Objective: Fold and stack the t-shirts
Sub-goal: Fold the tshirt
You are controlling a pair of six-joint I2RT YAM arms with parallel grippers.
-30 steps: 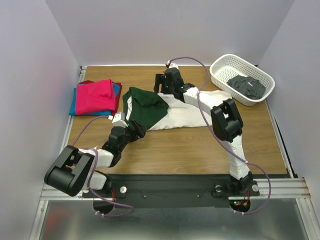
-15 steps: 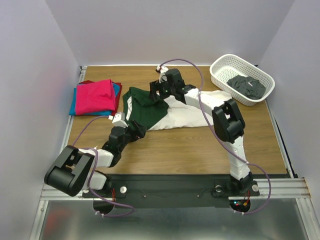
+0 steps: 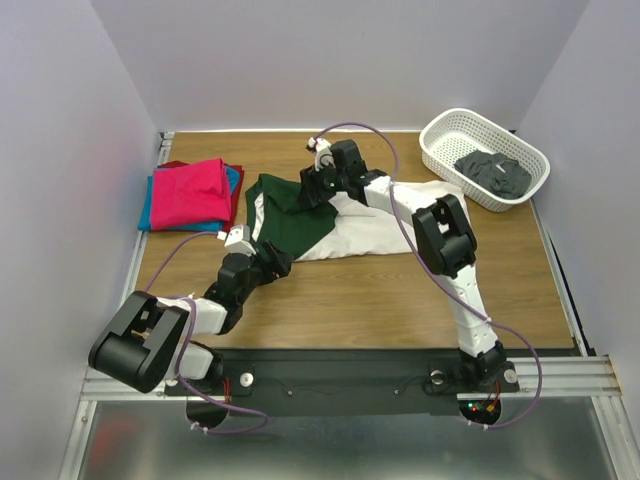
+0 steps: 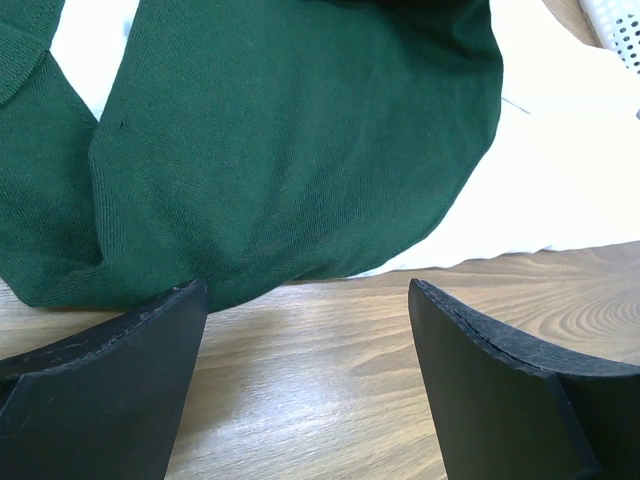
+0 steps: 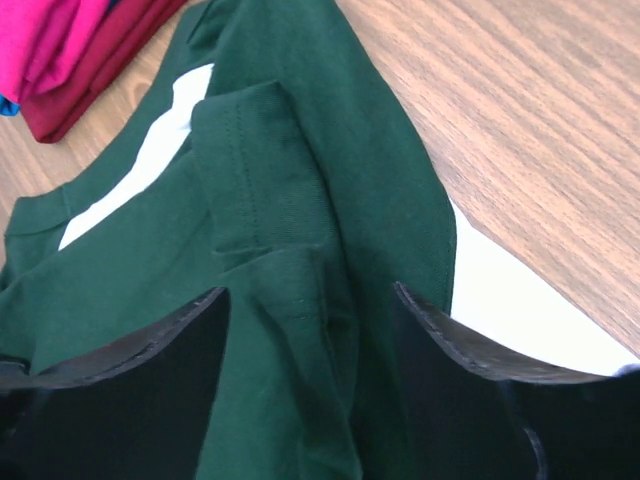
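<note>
The white-and-green t-shirt [image 3: 365,232] lies across the middle of the table [image 3: 400,300], with its dark green sleeve [image 5: 300,180] bunched over the end nearest the stack of folded t-shirts [image 3: 190,190]. That stack sits at the left, magenta on top of blue and red. The right claw [image 5: 308,300] reaches over the shirt's far edge. Its jaws stand apart astride a raised ridge of the sleeve, with cloth between them but not yet pinched. The left claw [image 4: 305,295] hangs wide open and empty just above the wood at the shirt's near edge. A white basket [image 3: 440,160] at the far right holds a dark grey garment [image 3: 492,172].

The step in hand looks to be gathering the sleeve for a fold. To do it well, the right claw should close low on the ridge and catch only the green layer, not the white body beneath. It can then carry the sleeve across flat. The left claw is well placed to pin the near edge so the shirt does not drag.
</note>
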